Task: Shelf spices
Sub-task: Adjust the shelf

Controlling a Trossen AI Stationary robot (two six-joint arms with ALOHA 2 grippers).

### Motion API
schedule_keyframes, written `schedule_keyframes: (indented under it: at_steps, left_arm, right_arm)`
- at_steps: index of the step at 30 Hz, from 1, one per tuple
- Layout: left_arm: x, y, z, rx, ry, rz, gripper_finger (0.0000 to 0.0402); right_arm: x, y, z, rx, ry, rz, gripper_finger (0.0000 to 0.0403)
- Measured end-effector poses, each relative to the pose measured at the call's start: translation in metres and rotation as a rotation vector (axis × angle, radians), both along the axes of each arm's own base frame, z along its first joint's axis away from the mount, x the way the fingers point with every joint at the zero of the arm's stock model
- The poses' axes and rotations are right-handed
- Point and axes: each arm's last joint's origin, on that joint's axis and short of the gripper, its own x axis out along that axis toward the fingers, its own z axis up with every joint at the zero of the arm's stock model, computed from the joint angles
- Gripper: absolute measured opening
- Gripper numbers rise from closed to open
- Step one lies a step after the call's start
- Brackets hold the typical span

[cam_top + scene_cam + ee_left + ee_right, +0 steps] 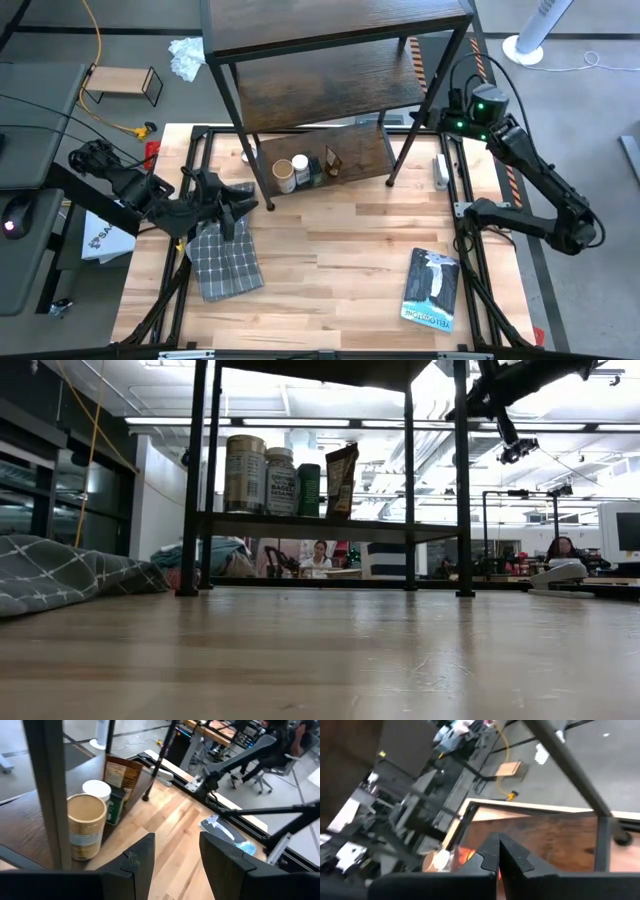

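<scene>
Because the shelf [330,60], the biggest thing on the table, stands on thin black legs with one leg just ahead of the left gripper [243,203], the likeliest mishap, as a judgement, is that gripper or its arm knocking the frame, which could shake the spices [305,168] crowded on the lowest board. They stand just beyond the left gripper and slightly to its right: a tan canister [86,825], a white-capped jar [97,790], a green tin [116,804] and a brown pouch [122,773], all touching or nearly so, so a nudge to one could tip its neighbours. Under the left gripper lies a grey checked cloth [224,260], which it could snag. Its fingers stand partly apart, holding nothing and touching nothing. Well away across the table, the right gripper [498,854] is raised by the shelf's far side, fingers pressed together and empty. A blue-and-white book [432,288] lies far from both.
</scene>
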Motion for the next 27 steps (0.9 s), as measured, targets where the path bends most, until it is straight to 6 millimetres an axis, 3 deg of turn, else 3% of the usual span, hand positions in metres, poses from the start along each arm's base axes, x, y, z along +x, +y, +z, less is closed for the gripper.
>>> schedule_keyframes:
  at_steps: [16,27]
  left_arm:
    - [-0.009,-0.015,0.0,0.002,-0.003,-0.091,0.0152]
    - [-0.01,-0.014,0.0,0.043,-0.02,-0.036,0.0152]
  right_arm:
    - [-0.019,0.036,0.012,-0.004,-0.054,0.082,0.0]
    - [-0.004,0.024,0.011,-0.055,-0.02,-0.062,0.0]
